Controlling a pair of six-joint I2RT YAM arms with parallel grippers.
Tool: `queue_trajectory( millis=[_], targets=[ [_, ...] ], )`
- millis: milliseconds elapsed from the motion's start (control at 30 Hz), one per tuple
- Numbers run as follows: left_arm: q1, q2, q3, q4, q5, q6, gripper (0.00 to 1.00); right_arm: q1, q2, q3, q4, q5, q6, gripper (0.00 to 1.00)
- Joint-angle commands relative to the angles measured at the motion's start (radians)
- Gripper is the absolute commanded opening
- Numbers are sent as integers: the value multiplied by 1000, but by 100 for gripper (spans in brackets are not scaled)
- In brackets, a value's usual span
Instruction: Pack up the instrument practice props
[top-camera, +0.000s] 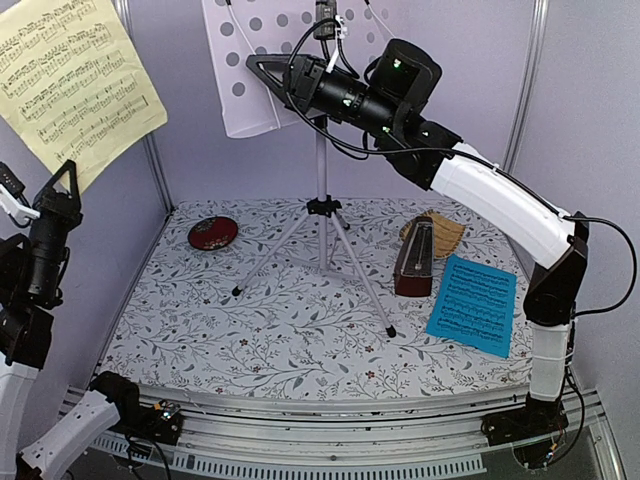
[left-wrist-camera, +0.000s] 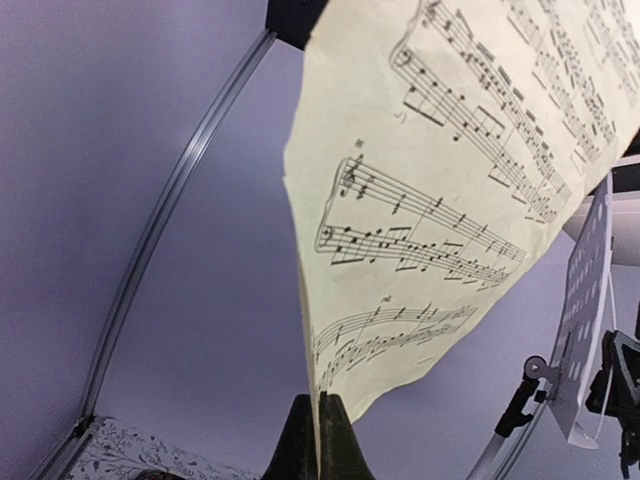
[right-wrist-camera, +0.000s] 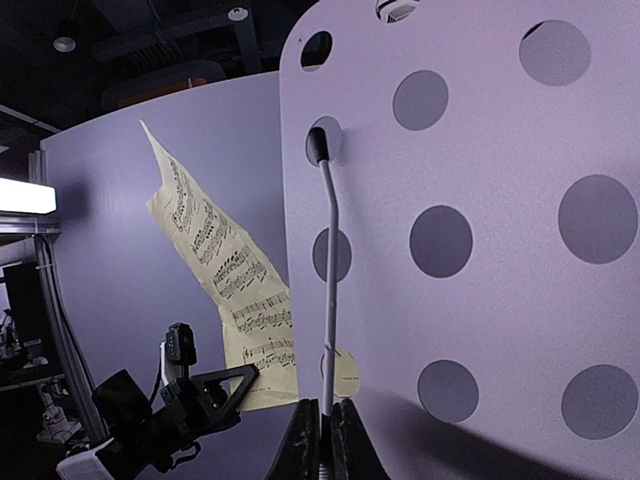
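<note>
- Left gripper (left-wrist-camera: 318, 405) pinches the cream sheet (left-wrist-camera: 450, 200) by its lower edge; it may slip.
- Right gripper (right-wrist-camera: 325, 410) clamps the retainer wire (right-wrist-camera: 328, 300) rising above it; tugging could topple the music stand (top-camera: 322, 170).

Reads as a robotics lab, set up as a staged test booth. Walled on three sides by plain lilac panels (top-camera: 200, 140) on aluminium posts (top-camera: 527, 80). Fitted with a floral-covered counter (top-camera: 200, 340) edged by a slotted metal rail (top-camera: 350, 425), cabled right arm (top-camera: 500, 195) and left arm (top-camera: 40, 260) mounted there. Opens beyond the panels onto a dark ceiling (right-wrist-camera: 130, 30) with a spot lamp (right-wrist-camera: 65, 45) and a strip light (right-wrist-camera: 25, 195).
</note>
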Motion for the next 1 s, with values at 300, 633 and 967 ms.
queue_trajectory(
  millis=[300,633,967],
  targets=[
    [10,65,-114,-291,432,-142,0,-3,-72,-42,-20,23,-28,35],
    [9,127,-143,-473,783,-74,0,-2,-315,-312,-21,108,-161,82],
    [-38,288,-191,-317,1128,-41,0,-4,-651,-712,-53,413,-234,99]
  ],
)
